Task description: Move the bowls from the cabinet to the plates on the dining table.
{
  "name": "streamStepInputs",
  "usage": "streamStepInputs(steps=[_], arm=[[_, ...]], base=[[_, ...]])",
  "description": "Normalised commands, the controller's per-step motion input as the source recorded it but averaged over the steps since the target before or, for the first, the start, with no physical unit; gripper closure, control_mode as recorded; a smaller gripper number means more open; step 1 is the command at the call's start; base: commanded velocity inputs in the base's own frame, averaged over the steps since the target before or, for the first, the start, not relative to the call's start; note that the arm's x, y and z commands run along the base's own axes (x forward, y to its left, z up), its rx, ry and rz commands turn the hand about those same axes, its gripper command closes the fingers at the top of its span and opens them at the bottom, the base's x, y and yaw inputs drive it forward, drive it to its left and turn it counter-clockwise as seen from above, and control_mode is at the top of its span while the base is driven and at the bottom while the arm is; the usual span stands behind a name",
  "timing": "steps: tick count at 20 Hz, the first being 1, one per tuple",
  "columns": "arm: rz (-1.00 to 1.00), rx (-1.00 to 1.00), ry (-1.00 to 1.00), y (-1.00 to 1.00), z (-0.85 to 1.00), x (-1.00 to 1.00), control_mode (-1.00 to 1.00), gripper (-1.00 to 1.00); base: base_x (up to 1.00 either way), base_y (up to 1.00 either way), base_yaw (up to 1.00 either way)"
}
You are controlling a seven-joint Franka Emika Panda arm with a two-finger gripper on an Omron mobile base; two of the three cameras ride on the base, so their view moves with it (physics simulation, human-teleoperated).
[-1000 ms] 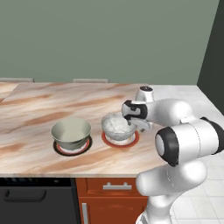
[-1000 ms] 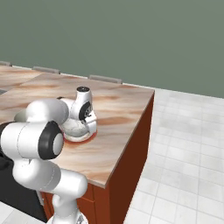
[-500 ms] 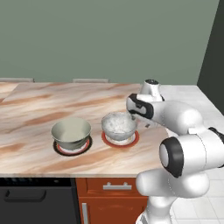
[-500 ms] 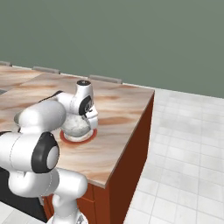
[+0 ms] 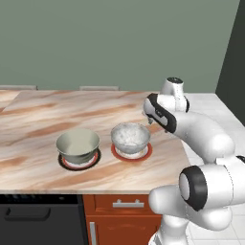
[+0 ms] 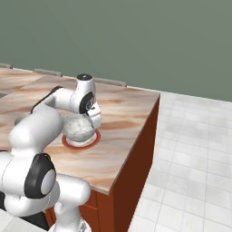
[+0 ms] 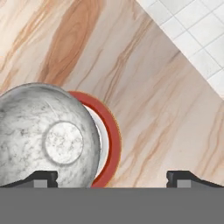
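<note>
Two bowls are resting on the plates on the dining table (image 5: 43, 119): nearest the tool, the speckled marble-like bowl (image 5: 130, 137) is sitting on the red-rimmed plate (image 5: 148, 152) just below and beside the gripper (image 7: 111, 177), whose jaws are standing wide apart and gripping nothing. Beyond it, on the side away from the tool, the grey metal bowl (image 5: 78, 145) is sitting on the black-rimmed plate (image 5: 64, 163). Both bowls are judged rigid, smooth and liable to slip, the marble-like one probably heavier and chip-prone, so the thin rim wall, one finger inside and one outside, is offering the best hold.
</note>
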Motion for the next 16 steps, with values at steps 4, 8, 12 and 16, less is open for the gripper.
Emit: streamStepInputs(steps=[4, 8, 12, 16], arm=[[0.01, 0.0, -0.06, -0.07, 0.5, -0.25, -1.0, -1.0], [0.01, 0.0, -0.03, -0.09, 0.55, -0.24, -1.0, -1.0], [0.01, 0.0, -0.03, -0.08, 0.55, -0.24, -1.0, -1.0], [0.01, 0.0, -0.06, -0.11, 0.47, -0.31, -1.0, -1.0]], base=[[0.0, 0.0, 0.0], [0.0, 0.0, 0.0], [0.0, 0.0, 0.0], [0.0, 0.0, 0.0]])
